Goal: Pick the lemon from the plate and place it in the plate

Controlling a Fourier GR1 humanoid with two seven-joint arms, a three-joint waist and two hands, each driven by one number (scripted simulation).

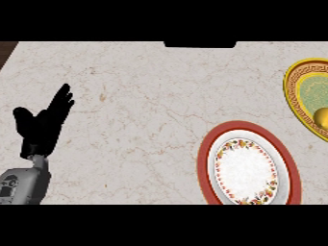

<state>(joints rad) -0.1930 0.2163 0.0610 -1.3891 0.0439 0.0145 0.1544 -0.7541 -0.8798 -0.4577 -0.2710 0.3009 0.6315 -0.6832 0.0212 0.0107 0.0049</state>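
Yellow against green: lemon (pixel 327 116), lying in the gold-rimmed plate (pixel 294 93) at the far right of the counter (pixel 138 96), low in the plate's well and toward its left side; untouched, nothing around it; close to round from here, so no telling the direction of any long axis; a fleck of green just beside it, leaf or plate pattern, not to be made out. Cut off by the view's right edge, that plate, and carrying nothing else. Near it, toward the lower left: red-rimmed plate (pixel 208 158), white in the middle with a flowered band, holding nothing; going by the task sentence, most likely the place to set the fruit down; rims of the two close, seemingly apart. Well away from both, over at the view's left: left hand (pixel 44 122), fingers straight and pointing up, thumb out, spread wide with nothing in its hold, resting above its grey forearm (pixel 20 185). No sign of the right hand anywhere. From the left hand, then, lemon far off to the right, across nearly the whole counter, about level with it in the view; judged from that, a job for the right side, being the nearer, with only a short carry down and leftward to the red-rimmed plate. Pick not yet begun.
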